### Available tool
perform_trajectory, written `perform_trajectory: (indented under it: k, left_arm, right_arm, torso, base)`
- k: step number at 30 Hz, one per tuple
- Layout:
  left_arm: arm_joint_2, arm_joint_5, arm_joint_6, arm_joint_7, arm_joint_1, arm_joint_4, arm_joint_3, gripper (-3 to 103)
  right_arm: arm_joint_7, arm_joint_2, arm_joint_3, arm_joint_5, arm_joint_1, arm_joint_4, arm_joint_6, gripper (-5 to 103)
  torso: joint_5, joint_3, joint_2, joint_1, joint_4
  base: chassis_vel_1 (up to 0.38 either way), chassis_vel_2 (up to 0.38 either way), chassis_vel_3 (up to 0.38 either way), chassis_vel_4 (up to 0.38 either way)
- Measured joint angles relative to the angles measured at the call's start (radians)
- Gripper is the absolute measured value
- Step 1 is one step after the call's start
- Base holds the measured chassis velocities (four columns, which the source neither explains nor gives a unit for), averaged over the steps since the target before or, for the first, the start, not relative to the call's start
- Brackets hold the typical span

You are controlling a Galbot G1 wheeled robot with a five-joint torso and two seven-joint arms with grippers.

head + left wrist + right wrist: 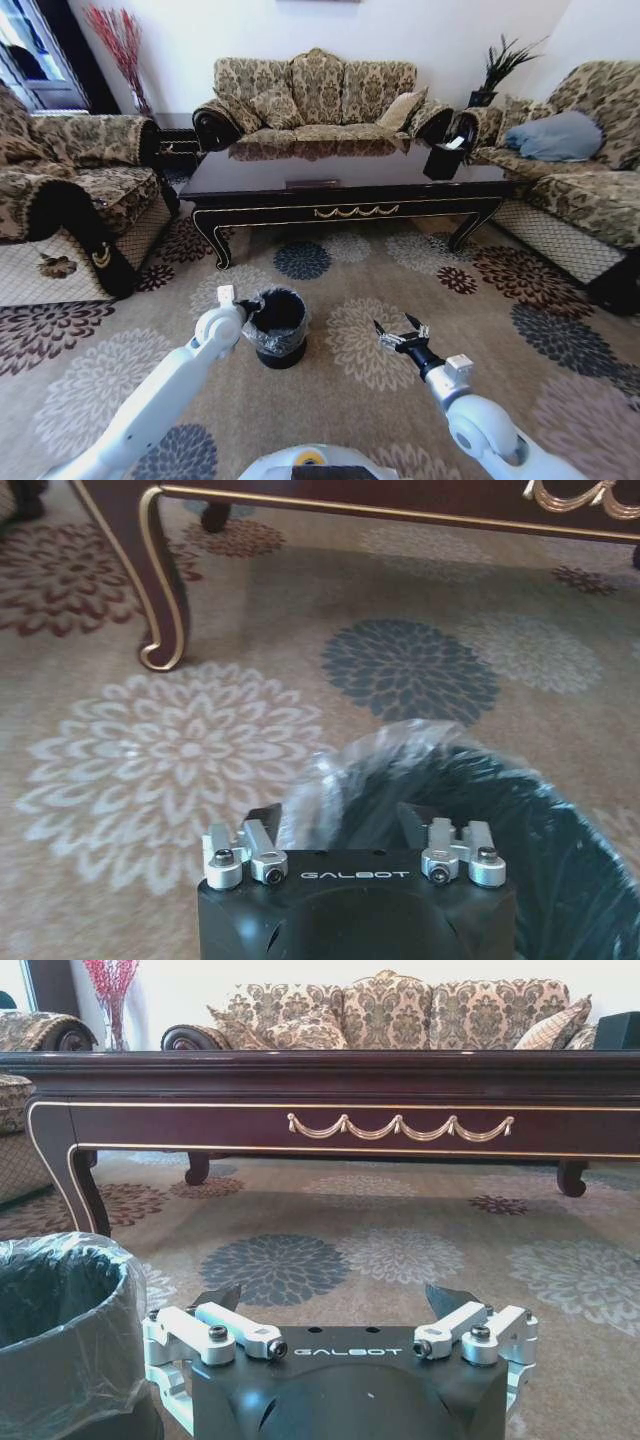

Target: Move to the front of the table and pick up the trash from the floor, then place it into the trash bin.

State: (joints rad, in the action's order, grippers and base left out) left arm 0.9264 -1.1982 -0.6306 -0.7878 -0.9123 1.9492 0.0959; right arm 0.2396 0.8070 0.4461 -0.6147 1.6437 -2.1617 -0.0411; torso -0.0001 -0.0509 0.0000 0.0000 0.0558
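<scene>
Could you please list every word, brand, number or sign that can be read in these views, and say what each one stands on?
"GALBOT" – white letters on the black body of the left hand, which hangs over the trash bin.
"GALBOT" – the same lettering on the black body of the right hand, low above the floor facing the table.
No other readable text; the black box on the table shows no legible label.

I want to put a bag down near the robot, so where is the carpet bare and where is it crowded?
Bare carpet lies between the table and the trash bin, and out past the right gripper, which is open, toward the right-hand sofa. It is crowded at the bin, where the open left gripper sits at the rim.
</scene>
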Motion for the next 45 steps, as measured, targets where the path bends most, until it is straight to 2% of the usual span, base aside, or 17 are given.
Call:
perform_trajectory:
  k: [1,4,6,7,9,11,12,17,18,21,24,26,31,33,34,37,45]
  left_arm:
    - [0.000,0.000,0.000,0.000,0.000,0.000,0.000,69]
    - [-0.026,0.026,0.011,-0.009,-0.068,0.059,0.058,80]
    - [-0.034,0.095,0.038,0.010,-0.121,0.100,0.115,90]
    - [-0.034,0.095,0.038,0.010,-0.121,0.100,0.115,90]
    - [-0.031,0.188,0.084,0.041,-0.178,0.148,0.184,98]
    - [-0.014,0.310,0.145,0.074,-0.257,0.190,0.260,100]
    - [-0.014,0.310,0.145,0.074,-0.257,0.190,0.260,100]
    - [0.033,0.581,0.329,0.257,-0.518,0.257,0.429,100]
    - [0.033,0.581,0.329,0.257,-0.518,0.257,0.429,100]
    - [0.084,0.666,0.403,0.329,-0.616,0.292,0.505,100]
    - [0.111,0.708,0.442,0.340,-0.640,0.299,0.519,100]
    - [0.164,0.787,0.520,0.343,-0.680,0.299,0.531,100]
    - [0.250,0.848,0.618,0.383,-0.787,0.305,0.552,100]
    - [0.268,0.862,0.679,0.416,-0.844,0.297,0.556,100]
    - [0.268,0.862,0.679,0.416,-0.844,0.297,0.556,100]
    - [0.282,0.869,0.772,0.456,-0.924,0.276,0.581,100]
    - [0.247,0.837,0.831,0.498,-0.973,0.251,0.617,100]
  right_arm:
    - [0.000,0.000,0.000,0.000,0.000,0.000,0.000,100]
    - [-0.002,0.017,0.006,0.016,0.009,0.003,0.013,100]
    - [-0.001,0.033,0.011,0.023,0.010,0.009,0.022,100]
    - [-0.001,0.033,0.011,0.023,0.010,0.009,0.022,100]
    - [-0.002,0.057,0.019,0.062,0.002,0.032,0.072,100]
    - [-0.023,0.091,0.038,0.130,-0.005,0.069,0.138,100]
    - [-0.023,0.091,0.038,0.130,-0.005,0.069,0.138,100]
    - [-0.045,0.172,0.082,0.311,-0.017,0.151,0.248,100]
    - [-0.045,0.172,0.082,0.311,-0.017,0.151,0.248,100]
    - [-0.066,0.218,0.106,0.387,-0.023,0.186,0.292,100]
    - [-0.072,0.244,0.123,0.389,-0.016,0.186,0.304,100]
    - [-0.104,0.278,0.148,0.390,-0.012,0.186,0.319,100]
    - [-0.177,0.353,0.192,0.407,-0.023,0.211,0.360,100]
    - [-0.197,0.381,0.198,0.411,-0.007,0.211,0.377,100]
    - [-0.197,0.381,0.198,0.411,-0.007,0.211,0.377,100]
    - [-0.215,0.392,0.190,0.428,-0.006,0.213,0.391,100]
    - [-0.224,0.396,0.178,0.430,-0.007,0.215,0.400,100]
  torso:
    - [0.0000,0.000,0.000,0.000,0.0000]
    - [0.0000,0.000,0.000,0.000,0.0000]
    - [-0.0003,0.000,0.000,0.000,-0.0001]
    - [-0.0003,0.000,0.000,0.000,-0.0001]
    - [0.0001,0.000,0.000,0.000,0.0000]
    - [0.0000,0.000,0.000,0.000,0.0000]
    - [0.0000,0.000,0.000,0.000,0.0000]
    - [-0.0002,0.000,0.000,0.000,-0.0004]
    - [-0.0002,0.000,0.000,0.000,-0.0004]
    - [0.0003,0.000,0.000,0.000,-0.0002]
    - [0.0002,0.000,0.000,0.000,-0.0001]
    - [-0.0003,0.000,0.000,0.000,0.0007]
    - [0.0004,0.000,0.000,0.000,-0.0007]
    - [0.0000,0.000,0.000,0.000,0.0007]
    - [0.0000,0.000,0.000,0.000,0.0007]
    - [0.0000,0.000,0.000,0.000,-0.0002]
    - [0.0000,0.000,0.000,0.000,0.0000]
  base:
    - [0.000,0.000,0.000,0.000]
    - [0.000,0.000,0.000,0.000]
    - [0.000,0.000,0.000,0.000]
    - [0.000,0.000,0.000,0.000]
    - [0.000,0.000,0.000,0.000]
    - [0.000,0.000,0.000,0.000]
    - [0.000,0.000,0.000,0.000]
    - [0.000,0.000,0.000,0.000]
    - [0.000,0.000,0.000,0.000]
    - [0.000,0.000,0.000,0.000]
    - [0.000,0.000,0.000,0.000]
    - [0.000,0.000,0.000,0.000]
    - [0.000,0.000,0.000,0.000]
    - [0.000,0.000,0.000,0.000]
    - [0.000,0.000,0.000,0.000]
    - [0.000,0.000,0.000,0.000]
    - [0.000,0.000,0.000,0.000]
